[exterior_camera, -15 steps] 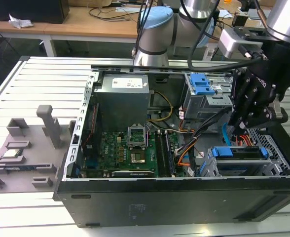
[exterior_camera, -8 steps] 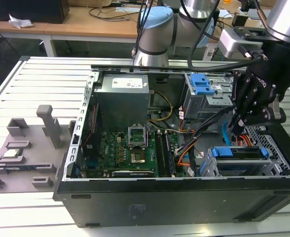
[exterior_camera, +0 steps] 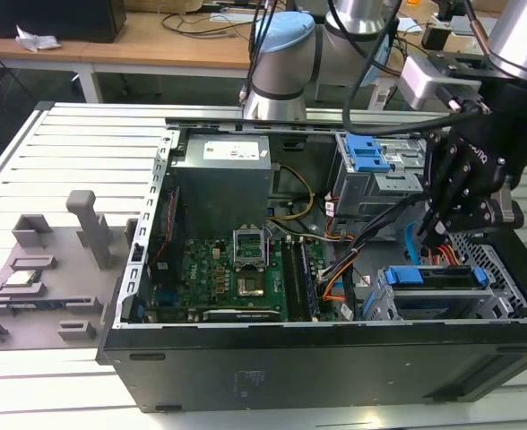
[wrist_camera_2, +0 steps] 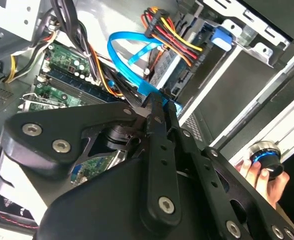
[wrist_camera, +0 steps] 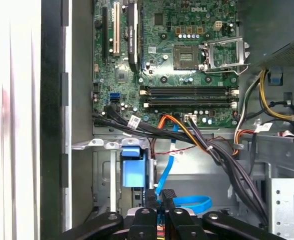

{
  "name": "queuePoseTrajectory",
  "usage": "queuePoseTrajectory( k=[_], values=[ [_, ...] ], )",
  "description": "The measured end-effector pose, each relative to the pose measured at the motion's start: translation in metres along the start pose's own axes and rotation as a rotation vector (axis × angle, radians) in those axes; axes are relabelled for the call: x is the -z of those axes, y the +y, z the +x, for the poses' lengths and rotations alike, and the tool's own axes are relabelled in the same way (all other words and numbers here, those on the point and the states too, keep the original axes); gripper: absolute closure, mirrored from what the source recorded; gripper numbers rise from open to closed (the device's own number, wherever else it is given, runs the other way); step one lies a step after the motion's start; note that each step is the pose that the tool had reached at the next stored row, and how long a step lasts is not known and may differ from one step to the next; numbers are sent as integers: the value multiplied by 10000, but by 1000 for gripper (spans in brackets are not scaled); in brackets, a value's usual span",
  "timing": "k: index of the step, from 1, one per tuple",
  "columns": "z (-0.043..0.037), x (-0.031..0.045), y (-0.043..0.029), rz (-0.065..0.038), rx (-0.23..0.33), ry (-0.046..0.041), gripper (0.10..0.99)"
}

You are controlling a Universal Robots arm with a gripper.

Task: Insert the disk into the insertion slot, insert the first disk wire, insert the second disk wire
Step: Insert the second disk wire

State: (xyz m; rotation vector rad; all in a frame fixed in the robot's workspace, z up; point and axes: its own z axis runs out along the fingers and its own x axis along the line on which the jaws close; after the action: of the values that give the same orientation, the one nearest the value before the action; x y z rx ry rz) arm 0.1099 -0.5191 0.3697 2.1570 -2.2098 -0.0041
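Gripper [exterior_camera: 436, 235] is down inside the open computer case [exterior_camera: 246, 376], at the drive end on the exterior view's right, just above the silver drive cage [exterior_camera: 443, 300]. Fingers [wrist_camera_2: 156, 116] are pinched together on the light blue cable [wrist_camera_2: 124, 50]; in the second wrist view the cable loops up from the fingertips and back down beside the drive. The disk [exterior_camera: 434, 278] already sits in the silver drive cage, its blue caddy edge visible at the top of the cage in the exterior view. The orange, red and black wire bundle [wrist_camera_2: 173, 31] runs into the back of the disk in the second wrist view and looks plugged in. Whether the blue cable's plug is seated, can't tell: fingertips cover it. In the first wrist view the blue cable [wrist_camera: 189, 202] curls right at the gripper [wrist_camera: 159, 196] tips, next to a blue caddy tab [wrist_camera: 133, 167]. The case lies on its side on the slatted worktop [exterior_camera: 66, 143]. A person's hand [wrist_camera_2: 261, 175] rests on a knob at the case edge in the second wrist view.
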Motion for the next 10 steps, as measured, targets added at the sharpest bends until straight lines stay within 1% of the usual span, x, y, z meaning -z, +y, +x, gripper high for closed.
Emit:
queuePoseTrajectory(
  k=[2, 4, 10],
  values=[
    [28, -23, -1, 0, 0, 0, 925],
    [38, -49, -9, 0, 2, -1, 925],
    [81, -116, -66, -5, 0, -2, 925]
  ],
)
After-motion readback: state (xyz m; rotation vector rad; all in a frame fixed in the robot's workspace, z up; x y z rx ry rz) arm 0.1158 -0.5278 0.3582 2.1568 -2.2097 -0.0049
